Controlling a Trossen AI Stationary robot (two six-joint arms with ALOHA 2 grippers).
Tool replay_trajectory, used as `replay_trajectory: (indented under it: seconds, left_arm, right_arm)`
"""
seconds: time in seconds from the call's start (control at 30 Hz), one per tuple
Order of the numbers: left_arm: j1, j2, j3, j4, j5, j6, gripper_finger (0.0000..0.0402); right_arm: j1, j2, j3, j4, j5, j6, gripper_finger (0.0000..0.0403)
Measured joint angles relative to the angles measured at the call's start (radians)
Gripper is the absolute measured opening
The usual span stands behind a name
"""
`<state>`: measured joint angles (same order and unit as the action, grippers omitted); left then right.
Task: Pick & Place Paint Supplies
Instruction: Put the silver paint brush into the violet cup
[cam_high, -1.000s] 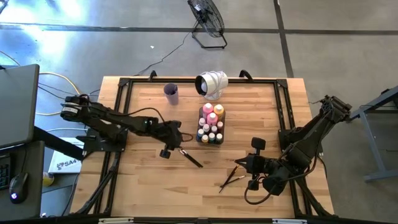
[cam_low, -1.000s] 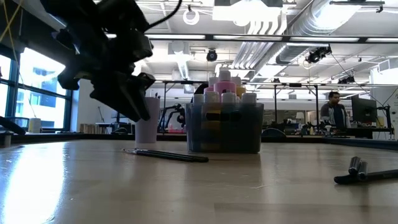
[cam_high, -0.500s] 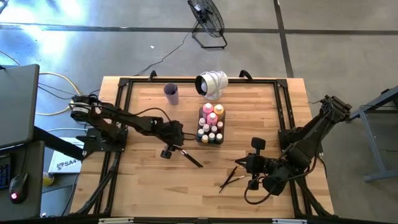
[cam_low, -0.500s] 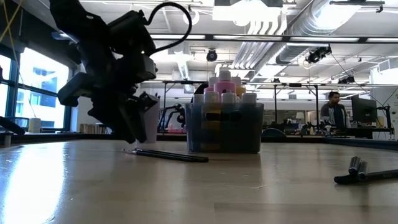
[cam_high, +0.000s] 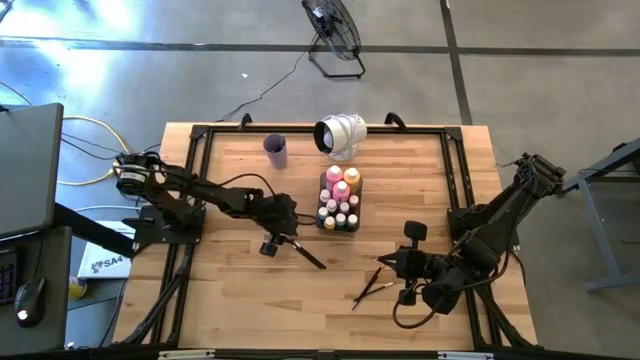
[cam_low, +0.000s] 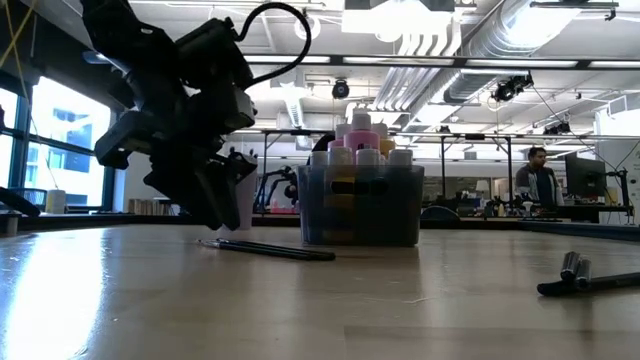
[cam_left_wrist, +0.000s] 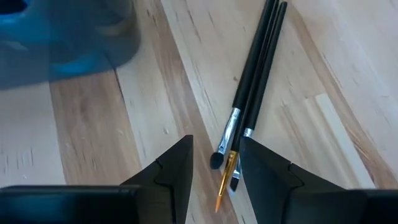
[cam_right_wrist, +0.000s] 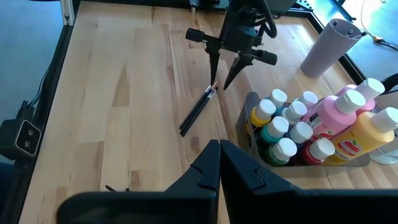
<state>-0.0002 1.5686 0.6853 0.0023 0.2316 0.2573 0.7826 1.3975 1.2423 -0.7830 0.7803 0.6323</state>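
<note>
Paintbrushes lie flat on the wooden table, and the left gripper hangs just over their tips.
Its fingers are partly apart, one on each side of the brush tips, holding nothing. The tray of paint bottles is at about 1 o'clock from these brushes. More paintbrushes lie near the right gripper, at about 5 o'clock from the tray. Its fingers are pressed together and hold nothing.
</note>
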Motion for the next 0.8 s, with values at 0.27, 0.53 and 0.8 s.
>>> replay_trajectory:
  seconds: [0.27, 0.53, 0.8]
  left_arm:
    - [0.000, 0.052, 0.000, 0.042, -0.023, 0.000, 0.0129]
    - [0.000, 0.071, 0.001, 0.055, -0.006, -0.005, 0.0129]
    - [0.000, 0.072, 0.001, 0.053, -0.010, -0.019, 0.0102]
  right_arm:
    - [0.000, 0.000, 0.000, 0.000, 0.002, 0.000, 0.0002]
    - [0.000, 0.000, 0.000, 0.000, 0.002, 0.000, 0.0002]
    - [0.000, 0.000, 0.000, 0.000, 0.001, 0.000, 0.0002]
